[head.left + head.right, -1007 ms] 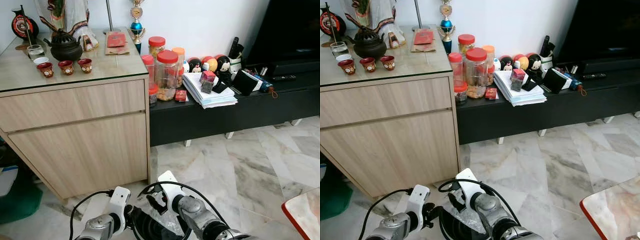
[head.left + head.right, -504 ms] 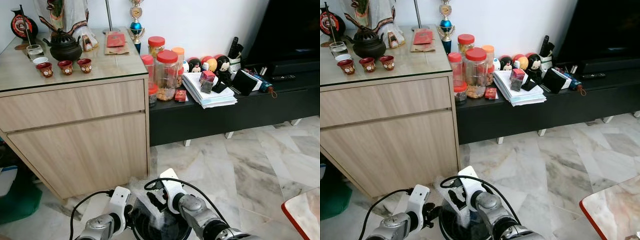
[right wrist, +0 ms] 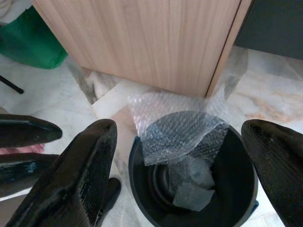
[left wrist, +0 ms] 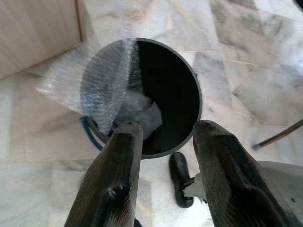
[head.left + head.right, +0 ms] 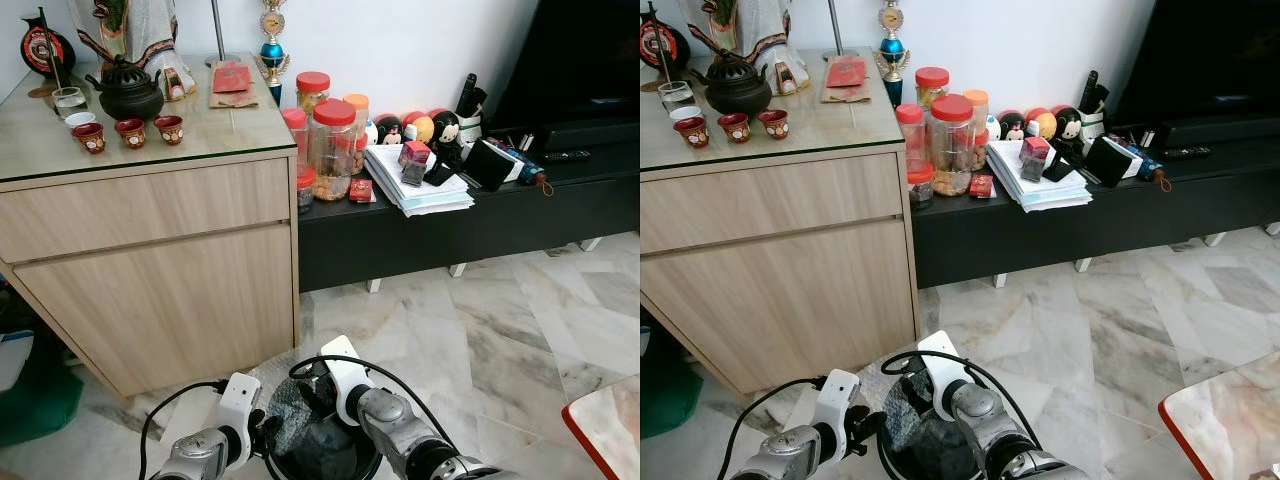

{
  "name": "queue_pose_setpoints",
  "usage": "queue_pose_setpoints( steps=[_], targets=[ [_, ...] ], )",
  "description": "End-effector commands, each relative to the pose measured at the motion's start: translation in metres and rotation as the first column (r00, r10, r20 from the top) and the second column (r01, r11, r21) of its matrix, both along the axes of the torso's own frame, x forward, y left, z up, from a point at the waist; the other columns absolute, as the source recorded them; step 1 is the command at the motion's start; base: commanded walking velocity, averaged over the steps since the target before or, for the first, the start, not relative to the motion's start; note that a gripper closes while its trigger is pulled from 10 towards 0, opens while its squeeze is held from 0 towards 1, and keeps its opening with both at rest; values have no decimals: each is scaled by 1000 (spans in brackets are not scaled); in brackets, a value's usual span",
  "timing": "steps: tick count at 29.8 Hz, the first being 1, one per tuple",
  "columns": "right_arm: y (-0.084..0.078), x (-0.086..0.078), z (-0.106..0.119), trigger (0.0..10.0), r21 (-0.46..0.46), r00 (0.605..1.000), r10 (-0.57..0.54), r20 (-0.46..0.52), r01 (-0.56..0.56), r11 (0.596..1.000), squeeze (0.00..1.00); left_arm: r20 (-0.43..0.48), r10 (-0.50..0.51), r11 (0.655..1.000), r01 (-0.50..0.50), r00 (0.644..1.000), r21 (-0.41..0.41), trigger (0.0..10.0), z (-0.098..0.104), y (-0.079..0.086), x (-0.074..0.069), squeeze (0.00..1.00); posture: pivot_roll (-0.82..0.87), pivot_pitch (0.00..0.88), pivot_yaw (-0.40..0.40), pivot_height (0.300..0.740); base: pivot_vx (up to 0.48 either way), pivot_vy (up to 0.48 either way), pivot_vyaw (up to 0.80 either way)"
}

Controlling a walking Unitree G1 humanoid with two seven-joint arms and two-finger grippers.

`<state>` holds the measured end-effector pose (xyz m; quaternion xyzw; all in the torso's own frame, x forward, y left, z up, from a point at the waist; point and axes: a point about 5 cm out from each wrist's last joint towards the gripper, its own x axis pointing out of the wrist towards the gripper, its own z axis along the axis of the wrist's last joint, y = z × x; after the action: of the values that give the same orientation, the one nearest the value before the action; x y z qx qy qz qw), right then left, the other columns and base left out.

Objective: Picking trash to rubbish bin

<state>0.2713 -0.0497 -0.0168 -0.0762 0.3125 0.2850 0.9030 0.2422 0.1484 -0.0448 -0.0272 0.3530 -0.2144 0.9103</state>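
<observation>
Closest to you, both grippers hang over a round black rubbish bin (image 3: pixel 194 189) standing on the pale marble floor (image 5: pixel 520 330). Your right gripper (image 3: pixel 182 163) has its two black fingers spread wide, one on each side of the bin's mouth, holding nothing and touching nothing. Your left gripper (image 4: pixel 163 142) sits just beside it, fingers parted to less than half the width of the bin's opening, also empty. A sheet of clear bubble wrap (image 3: pixel 177 130) is draped over the bin's rim on the side nearest the cabinet, half inside and half hanging out onto the floor, with more crumpled wrap (image 3: pixel 189 182) lying at the bottom of the bin. Just beyond the bin stands a light wood cabinet (image 5: pixel 150 270) with a glass top that carries a dark teapot (image 5: pixel 127 92) and small red cups (image 5: pixel 131 132). To your right of the cabinet, a low black TV console (image 5: pixel 470 220) holds red-lidded plastic jars (image 5: pixel 333 148), a stack of papers (image 5: pixel 420 190) and small cartoon figurines (image 5: pixel 420 127), set against a white wall (image 5: pixel 400 40).
</observation>
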Motion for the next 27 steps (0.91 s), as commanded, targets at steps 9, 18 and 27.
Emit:
queue_pose_setpoints(
  steps=[9, 18, 27],
  targets=[
    [-38, -12, -19, 10000, -20, 984, -165, -66, 164, 986, 0, 23, 231, 965, -233, 973, 124, 10000, 0, 38, 1, 0, 147, 0, -54, 740, 0, 0, 0],
    [-79, -27, -34, 10000, -64, 944, -311, -109, 306, 950, 0, 20, 346, 920, -344, 938, 188, 10000, -4, 58, -8, 0, 128, 0, -48, 740, 0, 0, 0],
    [-92, -46, -46, 10000, -59, 898, -406, -168, 402, 914, 0, 27, 451, 860, -442, 892, 254, 10000, -11, 75, -23, 0, 115, 0, -40, 740, 0, 0, 0]
  ],
)
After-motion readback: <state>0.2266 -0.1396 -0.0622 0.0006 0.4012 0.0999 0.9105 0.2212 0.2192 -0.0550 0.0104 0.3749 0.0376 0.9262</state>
